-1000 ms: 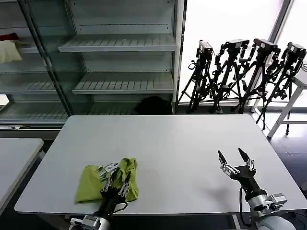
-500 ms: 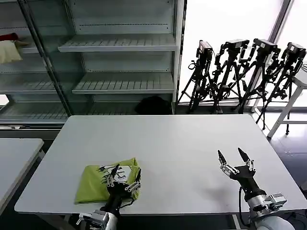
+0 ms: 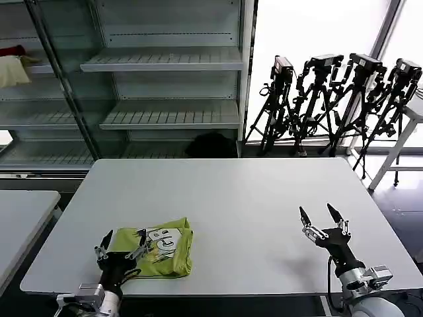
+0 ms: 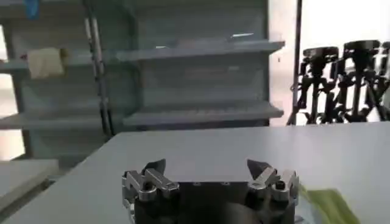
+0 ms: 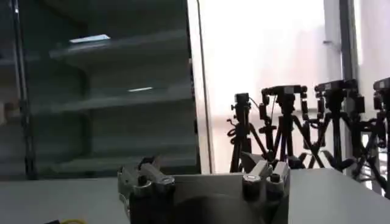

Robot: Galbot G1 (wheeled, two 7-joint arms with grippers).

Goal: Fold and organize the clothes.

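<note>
Shirt (image 3: 158,247), lime-green and bunched into a rough fold with pale lettering showing on top, lies in the lower left of your head view, near the front edge of the white table (image 3: 238,198). Your left gripper (image 3: 121,242) sits at the shirt's left end, fingers spread wide and holding nothing, overlapping the fabric's left edge. Your right gripper (image 3: 320,216) waits in the lower right, fingers likewise apart, well away from the shirt.
</note>
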